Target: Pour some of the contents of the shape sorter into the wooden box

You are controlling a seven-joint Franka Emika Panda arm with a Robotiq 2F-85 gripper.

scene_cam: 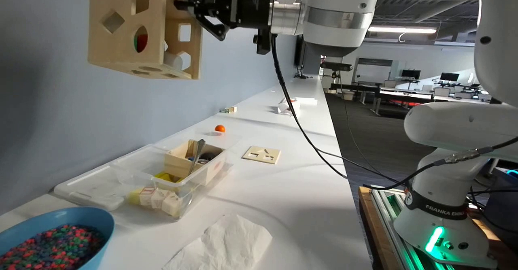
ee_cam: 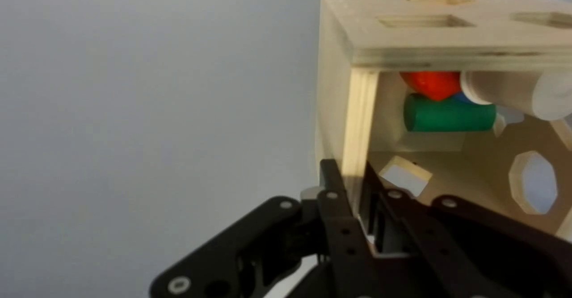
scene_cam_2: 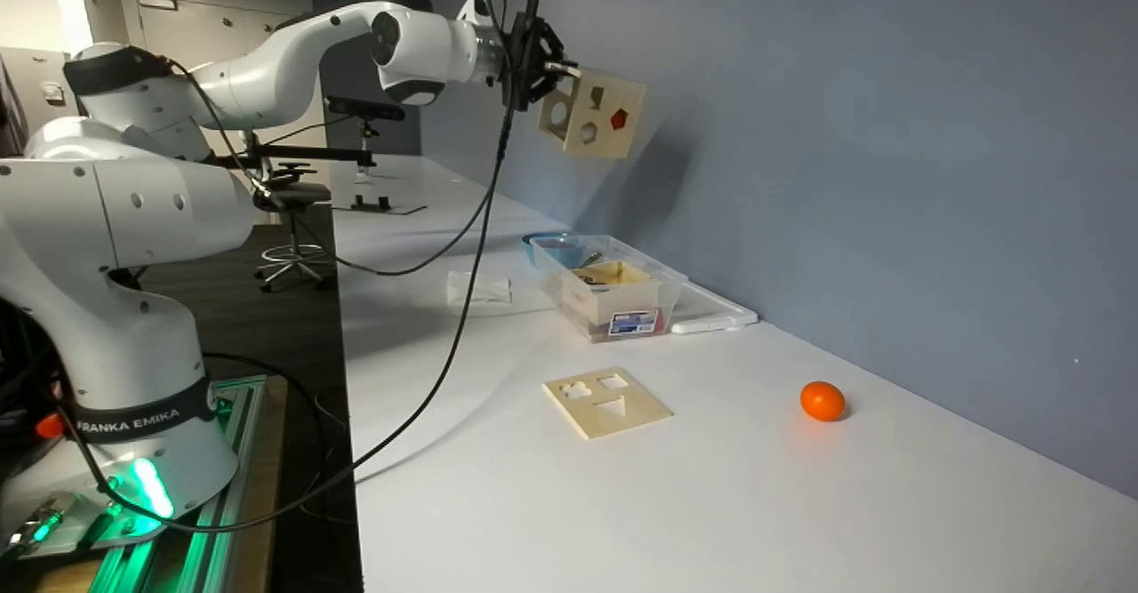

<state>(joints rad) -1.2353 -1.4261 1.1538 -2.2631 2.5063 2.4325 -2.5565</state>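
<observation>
Blue-grey wall (scene_cam: 133,104) behind, shape sorter (scene_cam_2: 613,113) gripped high over a white table (scene_cam_2: 756,504)

Both exterior views show the shape sorter as a pale wooden cube, slightly tilted, its faces cut with holes of various shapes, something red showing through. Its uncovered side faces the gripper (ee_cam: 350,177). Inside, the wrist view shows a green cylinder (ee_cam: 449,115), a red piece (ee_cam: 433,86) just beside it and a white cylinder (ee_cam: 514,93) next to them.

The gripper is pinched in tight on the shape sorter's side panel – one finger outside the cube, another inside – with only the panel's thickness between its jaws. The shape sorter hangs from it, well above the table.

Well below the gripper stands a clear bin (scene_cam_2: 582,308) with the wooden box (scene_cam: 175,164) inside; a metal utensil sticks up out of the box. Near the bin, also far beneath the gripper, is a blue bowl (scene_cam: 77,217) of coloured bits (scene_cam: 52,245); on the bin's opposite side lies a flat board (scene_cam_2: 578,411) with cut-outs.
</observation>
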